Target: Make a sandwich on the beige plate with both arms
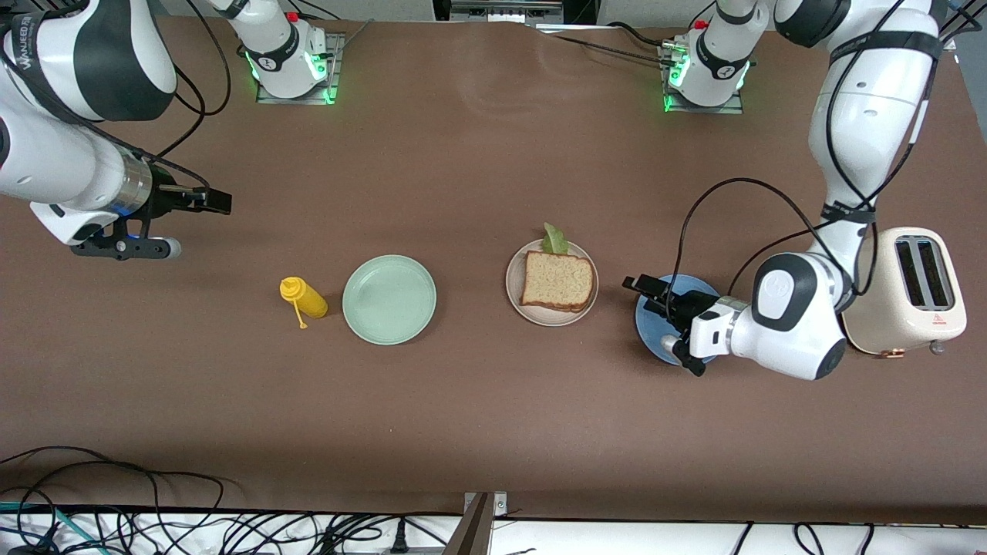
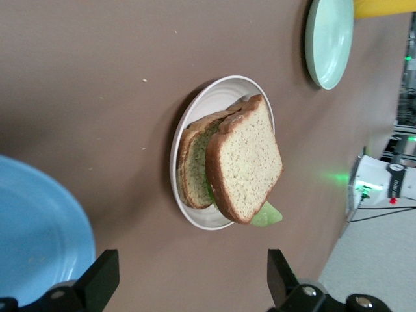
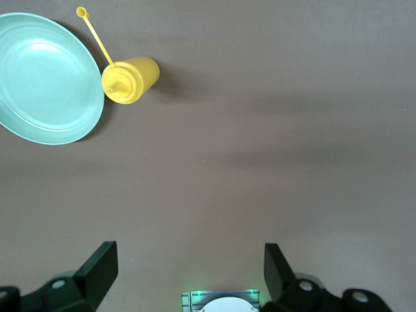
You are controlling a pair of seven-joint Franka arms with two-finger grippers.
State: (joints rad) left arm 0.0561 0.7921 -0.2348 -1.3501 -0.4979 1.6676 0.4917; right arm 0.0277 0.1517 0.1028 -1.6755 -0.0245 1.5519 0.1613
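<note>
We see the brown-bread sandwich with green lettuce (image 1: 560,280) lying on the round beige plate (image 1: 515,289), our left gripper (image 1: 652,308) spread wide and empty over the round blue plate (image 1: 648,327) beside it, our right gripper (image 1: 202,202) waiting wide apart over bare table toward the right arm's end.
</note>
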